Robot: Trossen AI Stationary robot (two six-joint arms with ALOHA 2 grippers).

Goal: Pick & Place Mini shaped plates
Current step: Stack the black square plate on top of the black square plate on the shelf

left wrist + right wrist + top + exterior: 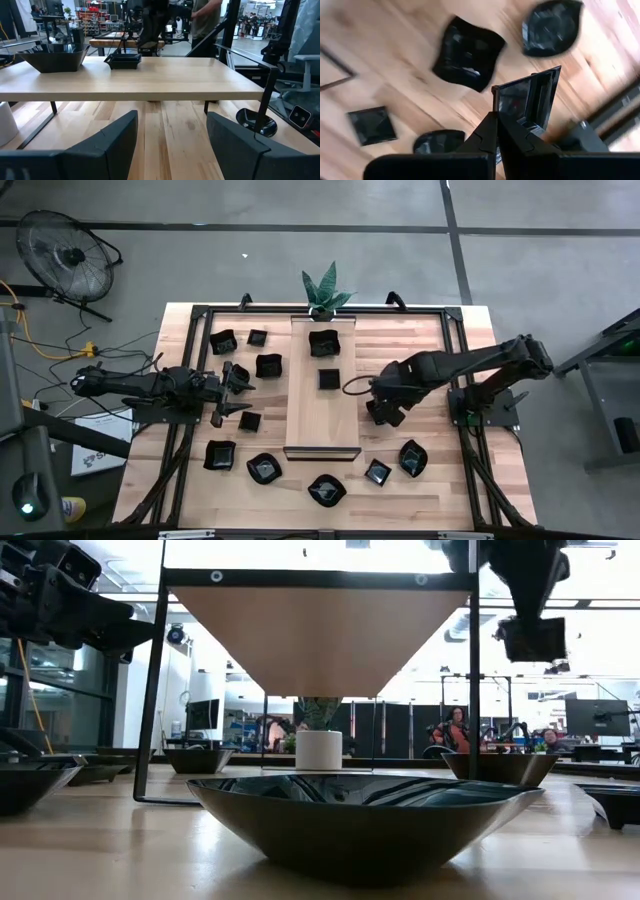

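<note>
Black square plate [527, 97] pinched upright btwn right gripper [496, 131] fingers, left gripper [172, 137] wide, empty.

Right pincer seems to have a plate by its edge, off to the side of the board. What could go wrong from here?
The right pincer is shut on just the rim of a square plate, which hangs tilted; the glossy dish could slip or swing loose on the way over.

Two plates already sit on the wooden board, so a low approach might knock them.

The left pincer, open, waits close to the board's other side; the arms could crowd each other.
</note>
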